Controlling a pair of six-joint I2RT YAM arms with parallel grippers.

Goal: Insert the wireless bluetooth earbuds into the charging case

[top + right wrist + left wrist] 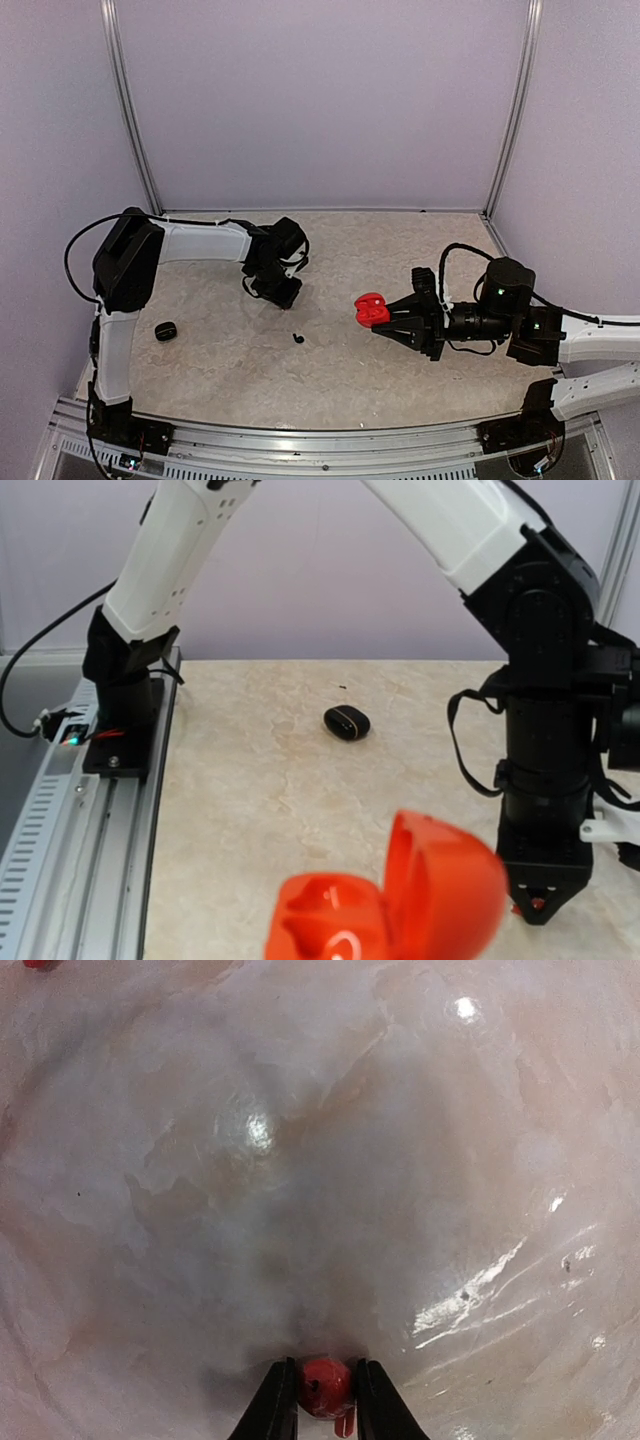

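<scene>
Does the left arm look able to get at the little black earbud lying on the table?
Probably yes for reach: the black earbud lies on bare table close to the left tool, nothing between. But that tool is shut on a red earbud, so it likely couldn't grab it yet.

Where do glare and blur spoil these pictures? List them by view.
Left wrist: glare patches on the table, soft edges; the red bud in the left pincer is clear. Right wrist: the near red case is blurred, the black case sharp. Top external: even light, faint shadows, no glare.
</scene>
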